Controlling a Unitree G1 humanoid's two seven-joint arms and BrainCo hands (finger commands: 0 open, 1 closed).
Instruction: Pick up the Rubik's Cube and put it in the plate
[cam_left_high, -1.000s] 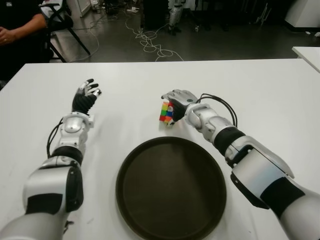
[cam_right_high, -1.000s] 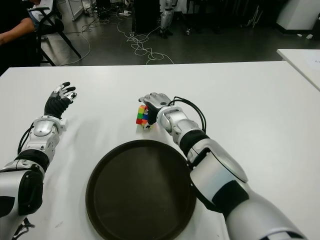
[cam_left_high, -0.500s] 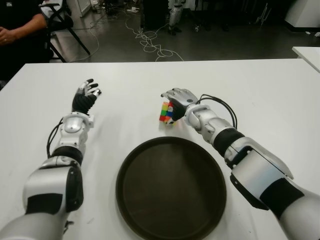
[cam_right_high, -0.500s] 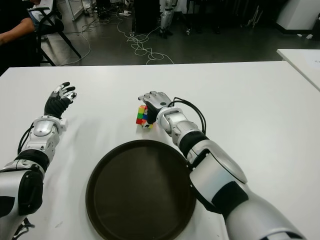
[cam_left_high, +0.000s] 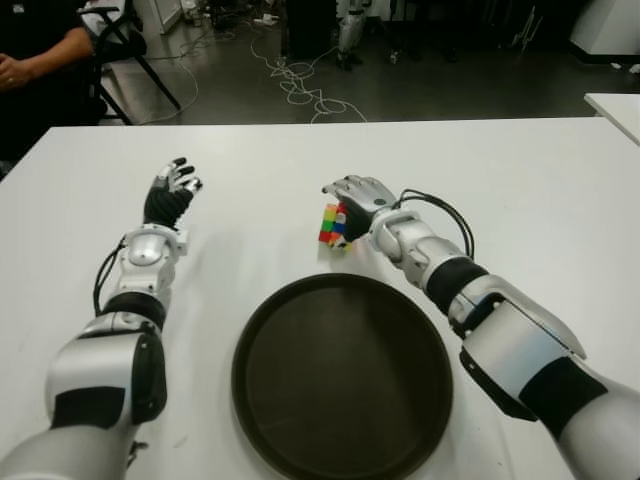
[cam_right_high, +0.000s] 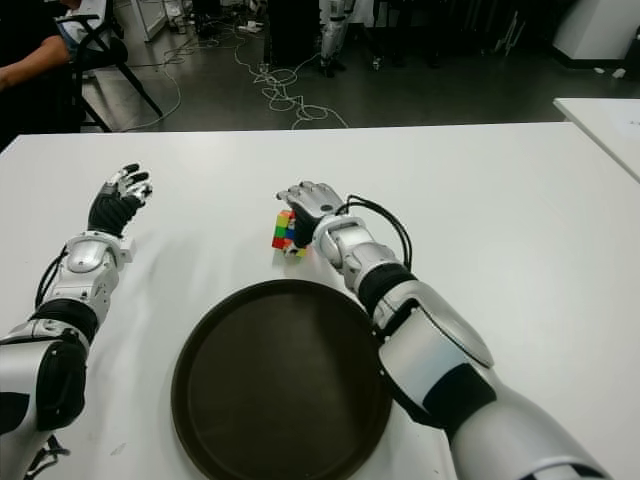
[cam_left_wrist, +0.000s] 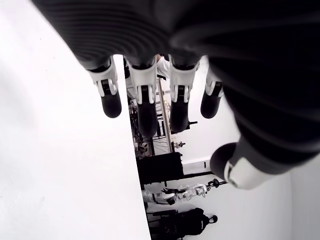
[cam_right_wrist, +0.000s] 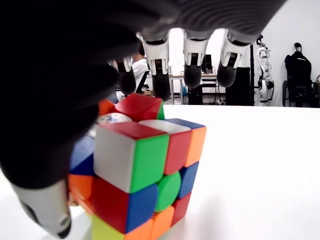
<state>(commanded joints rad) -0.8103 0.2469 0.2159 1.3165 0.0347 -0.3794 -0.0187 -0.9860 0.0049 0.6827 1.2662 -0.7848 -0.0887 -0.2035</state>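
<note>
Bright colours mark the cube (cam_left_high: 333, 224), sitting on the white desk (cam_left_high: 520, 190) just beyond the far rim of the dark plate (cam_left_high: 342, 375). Your right robot hand (cam_left_high: 357, 200) has barely shifted over the last second: fingers (cam_right_wrist: 194, 75) arch wide over the top, thumb beside it, not yet closed. You haven't lifted anything. Your left robot hand (cam_left_high: 171, 192) shows spread and empty, well to the left.

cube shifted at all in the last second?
No. The Rubik's Cube sits at the same spot beyond the plate rim, with the right robot hand around it.
</note>
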